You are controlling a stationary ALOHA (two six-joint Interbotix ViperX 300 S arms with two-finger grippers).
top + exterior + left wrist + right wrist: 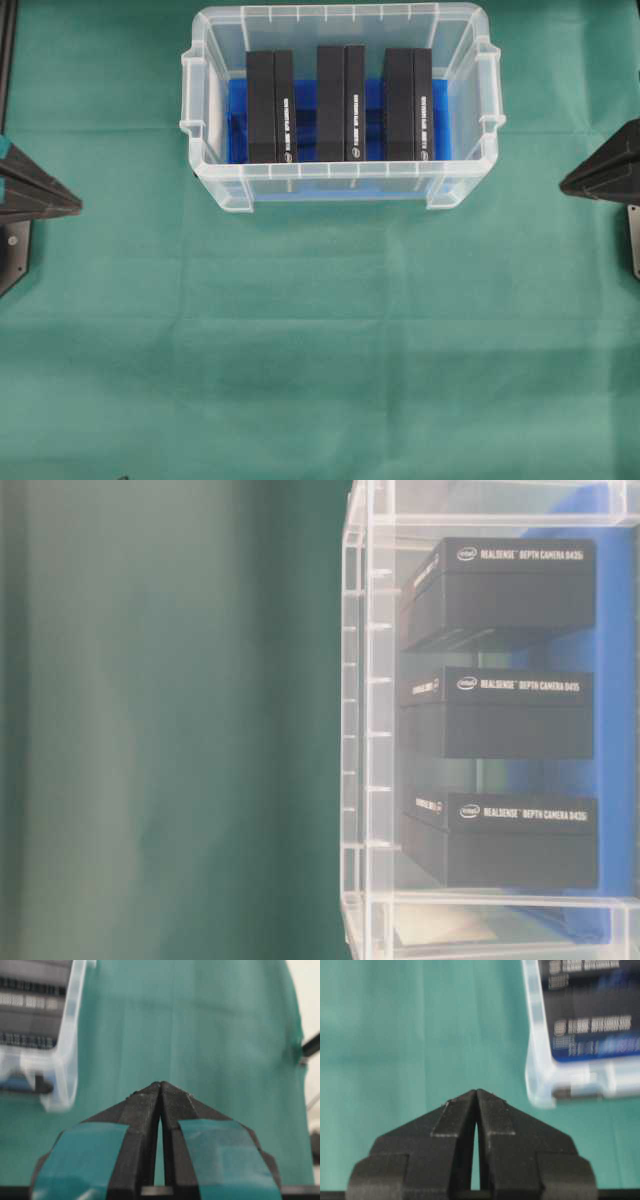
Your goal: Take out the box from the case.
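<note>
The case point(340, 190) sat at the far middle of the green cloth point(320, 350). Inside it three black boxes stood on edge side by side on the blue liner: the left box point(271, 107), the middle box point(340, 102) and the right box point(407, 105), with narrow gaps between them and the walls. The left gripper point(160, 1085) and right gripper point(476, 1092) hung near the cloth's side edges, well apart from the case, jaws pressed together on nothing. The wrist views were blurred, seemingly by motion.
</note>
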